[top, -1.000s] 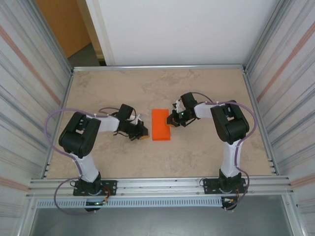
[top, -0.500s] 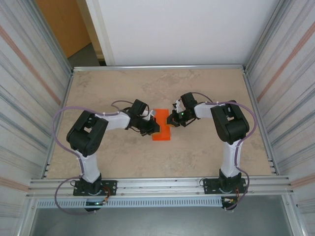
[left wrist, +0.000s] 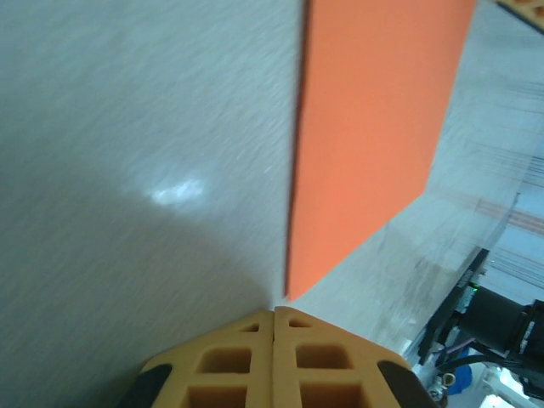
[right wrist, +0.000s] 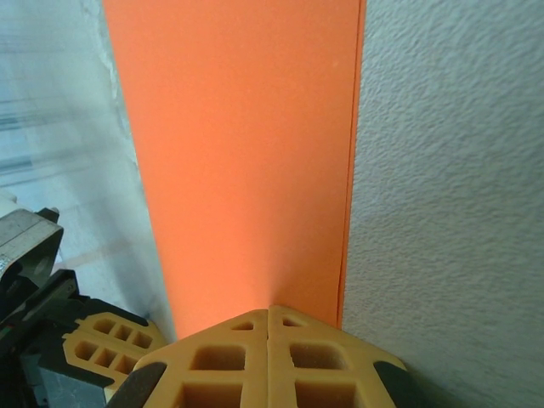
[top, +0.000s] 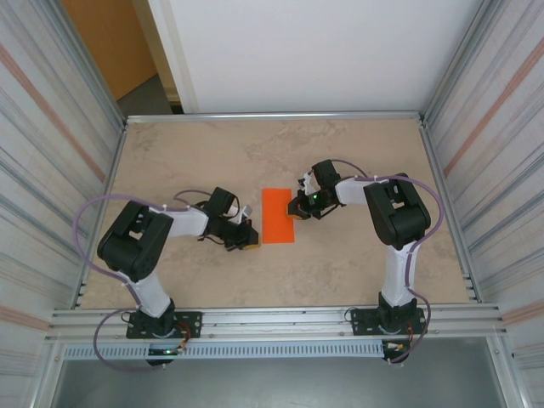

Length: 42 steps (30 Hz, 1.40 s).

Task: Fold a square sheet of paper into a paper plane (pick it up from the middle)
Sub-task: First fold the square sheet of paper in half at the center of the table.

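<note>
The paper [top: 277, 216] lies flat at the middle of the table [top: 357, 272] as an orange rectangle, its long sides running 12 to 6 o'clock in the top view. In the right wrist view a thin doubled line runs along one long edge of the paper [right wrist: 246, 153], as of two layers.

The left gripper [top: 247, 238] sits low at the paper's 7 o'clock corner. Its fingers are pressed together and hold nothing. In the left wrist view the closed tips [left wrist: 273, 319] lie just beside that corner of the paper [left wrist: 374, 127], with bare table to their left.

The right gripper [top: 295, 206] is at the paper's 3 o'clock edge, a little toward 2. Its fingers are likewise closed on nothing. In its own view the tips [right wrist: 270, 313] sit over the paper just inside that edge; I cannot tell whether they press on it.
</note>
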### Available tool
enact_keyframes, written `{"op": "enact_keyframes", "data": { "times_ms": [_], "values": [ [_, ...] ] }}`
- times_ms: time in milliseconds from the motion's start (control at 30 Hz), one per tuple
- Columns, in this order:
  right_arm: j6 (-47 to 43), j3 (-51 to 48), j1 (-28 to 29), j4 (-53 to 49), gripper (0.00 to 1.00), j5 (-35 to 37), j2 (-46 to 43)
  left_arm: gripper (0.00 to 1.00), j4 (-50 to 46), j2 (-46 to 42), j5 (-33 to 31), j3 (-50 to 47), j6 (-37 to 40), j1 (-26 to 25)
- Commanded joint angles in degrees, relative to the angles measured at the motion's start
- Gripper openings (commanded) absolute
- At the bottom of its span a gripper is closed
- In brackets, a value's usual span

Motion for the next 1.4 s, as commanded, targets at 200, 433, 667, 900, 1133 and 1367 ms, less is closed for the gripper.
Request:
{"op": "enact_keyframes", "data": {
  "times_ms": [200, 433, 667, 900, 1133, 1367],
  "values": [
    [-0.59, -5.7, -1.07, -15.55, 0.0, 19.86, 7.45, 0.0, 3.4, -3.81, -2.61, 3.38, -3.34, 0.89],
    [-0.7, 0.88, 0.41, -17.44, 0.03, 15.51, 3.17, 0.01, 5.9, 4.31, -2.64, 12.01, -6.0, -1.03],
    [-0.28, 7.58, 0.45, -18.48, 0.21, 9.86, -8.6, 0.21, 5.61, 6.65, -5.05, 16.18, -9.14, 0.17],
    [3.76, -0.16, -1.2, -14.89, 0.4, 15.57, -19.39, 0.33, 9.13, 9.66, -3.96, 19.46, -12.19, -0.09],
    [12.86, -12.4, -1.75, -8.76, 0.45, 14.68, -28.6, 0.34, 3.94, 13.7, -7.59, 26.08, -9.7, -0.18],
    [16.73, -17.4, 0.64, -7.04, 0.47, 14.48, -31.67, 0.34, 1.25, 17.53, -8.65, 29.88, -9.38, -0.01]
  ]
}}
